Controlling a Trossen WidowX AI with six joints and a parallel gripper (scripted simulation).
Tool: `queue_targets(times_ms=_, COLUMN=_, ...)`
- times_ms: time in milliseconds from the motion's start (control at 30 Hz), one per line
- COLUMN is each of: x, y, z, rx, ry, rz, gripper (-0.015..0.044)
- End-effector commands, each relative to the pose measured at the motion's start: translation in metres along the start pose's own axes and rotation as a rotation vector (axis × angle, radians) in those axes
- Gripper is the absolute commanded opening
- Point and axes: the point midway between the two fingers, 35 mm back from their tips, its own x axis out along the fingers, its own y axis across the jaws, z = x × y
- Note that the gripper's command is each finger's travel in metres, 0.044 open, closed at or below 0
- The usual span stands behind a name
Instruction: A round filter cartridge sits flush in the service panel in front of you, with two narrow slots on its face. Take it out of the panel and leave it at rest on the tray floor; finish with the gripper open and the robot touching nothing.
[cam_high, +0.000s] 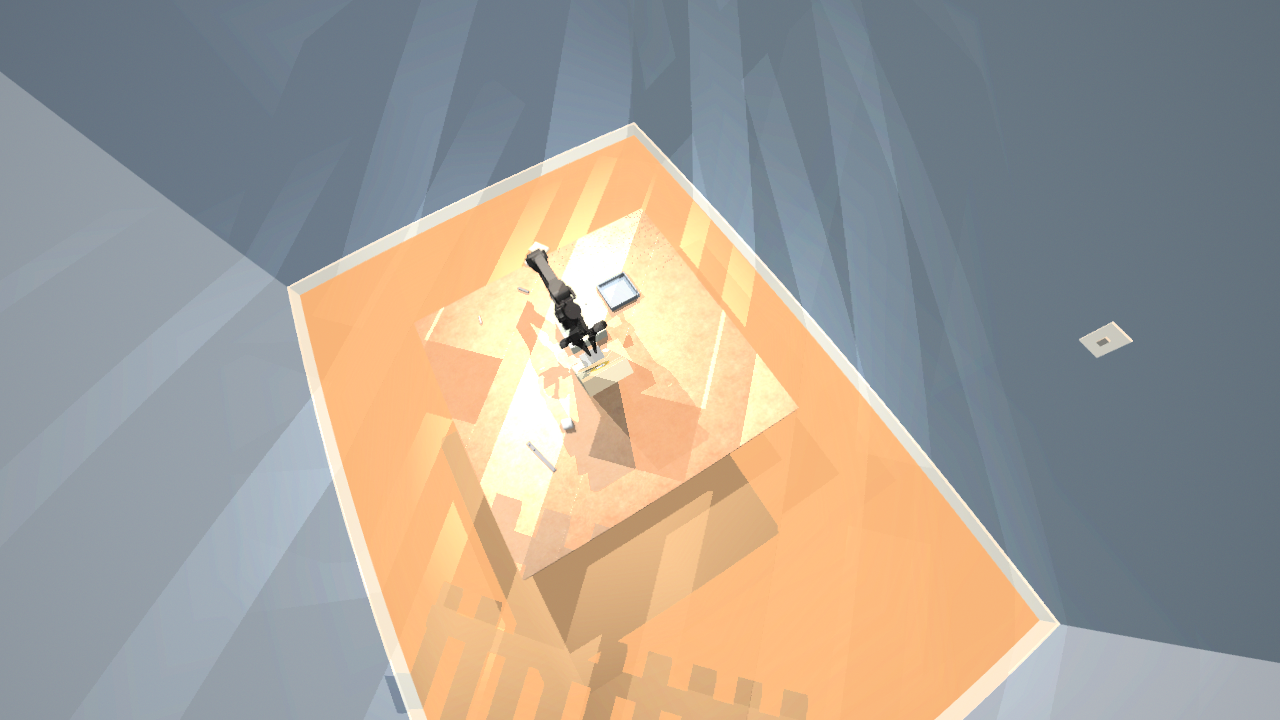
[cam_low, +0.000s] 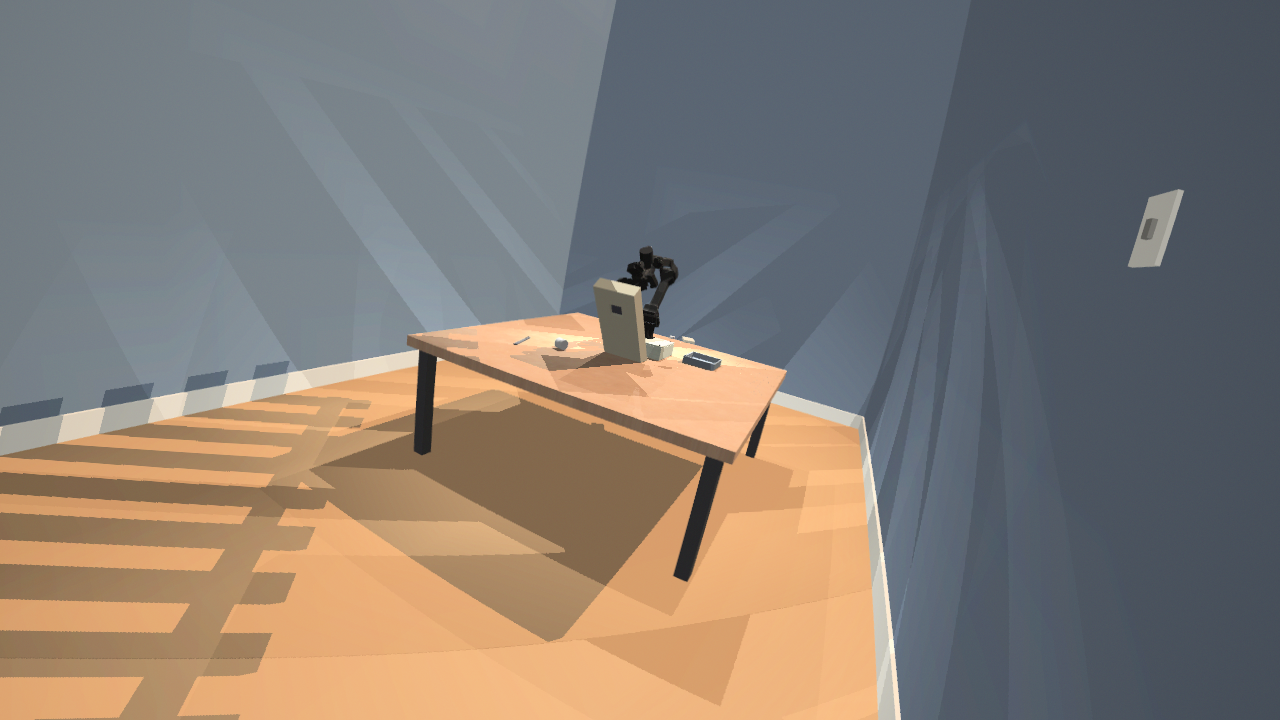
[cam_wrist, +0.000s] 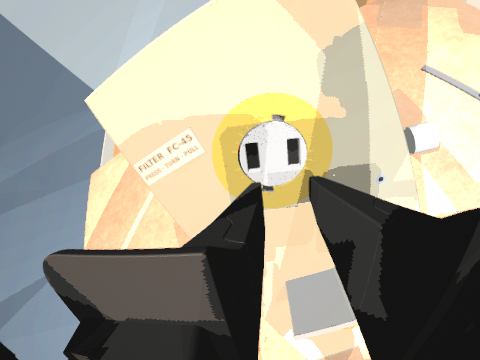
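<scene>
The white round filter cartridge (cam_wrist: 272, 155) sits in the service panel (cam_wrist: 250, 60) (cam_high: 606, 377) (cam_low: 617, 326), inside a yellow ring (cam_wrist: 225, 150). Its two dark slots stand upright side by side in the wrist view; small dark notches show at its top and bottom edges. My gripper (cam_wrist: 285, 189) (cam_high: 593, 352) is partly open with nothing between its fingers. Its fingertips show just below the cartridge in the wrist view, in front of the panel face; whether they touch it cannot be told. The blue-grey tray (cam_high: 626, 303) (cam_low: 699, 363) lies beside the arm, with no cartridge visible in it.
A white box (cam_low: 659, 348) stands low by the arm's base, on the tray side of the panel. A white cylinder (cam_wrist: 425, 139) (cam_high: 567, 425) (cam_low: 561, 343) and a thin grey bar (cam_wrist: 450, 80) (cam_high: 540, 454) (cam_low: 521, 340) lie beyond the panel.
</scene>
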Motion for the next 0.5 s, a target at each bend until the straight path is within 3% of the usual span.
queue_targets(times_ms=0, x=0.006, y=0.001, z=-0.001, rx=0.004, ry=0.003, rz=0.004, gripper=0.0104)
queue_targets(times_ms=467, x=0.029, y=0.001, z=0.0, rx=0.004, ry=0.002, rz=0.004, gripper=0.0104)
